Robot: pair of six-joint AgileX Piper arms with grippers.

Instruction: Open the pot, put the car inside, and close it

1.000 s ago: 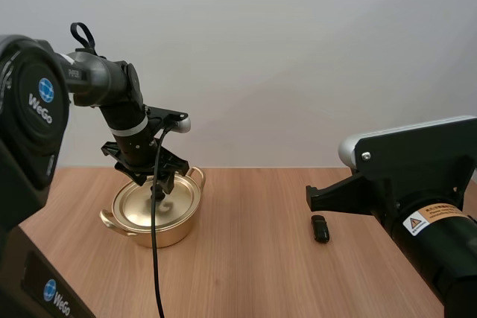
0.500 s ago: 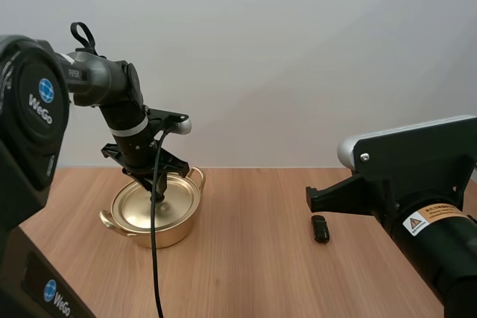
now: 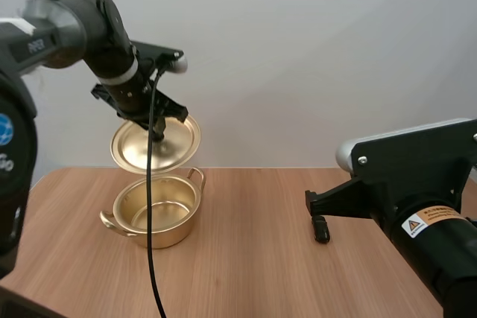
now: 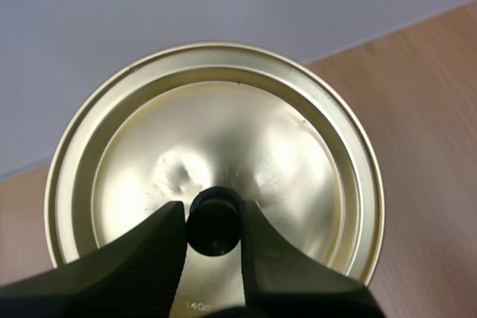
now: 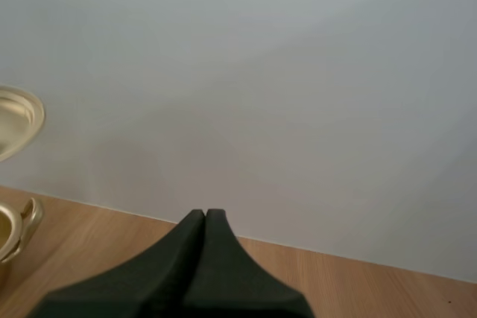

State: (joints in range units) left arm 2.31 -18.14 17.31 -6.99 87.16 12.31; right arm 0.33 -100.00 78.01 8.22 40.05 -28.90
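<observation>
A gold pot (image 3: 153, 216) stands open on the wooden table at the left, its inside bare. Its gold lid (image 3: 155, 144) hangs tilted in the air above it. My left gripper (image 3: 159, 133) is shut on the lid's black knob (image 4: 214, 220), the two fingers pinching it from both sides over the lid (image 4: 216, 158). A small black car (image 3: 320, 228) lies on the table to the right, close under my right arm. My right gripper (image 5: 205, 216) is shut on nothing, its fingers together as one dark wedge, pointing toward the back wall with the pot's handle (image 5: 22, 221) and the lid's edge (image 5: 19, 121) off to one side.
The wooden table (image 3: 253, 258) is bare between the pot and the car. My right arm's large body (image 3: 417, 199) hangs over the table's right side.
My left gripper has lifted the lid off the pot and raised it well above the rim; the pot now stands open. The right arm and the car have not moved.
</observation>
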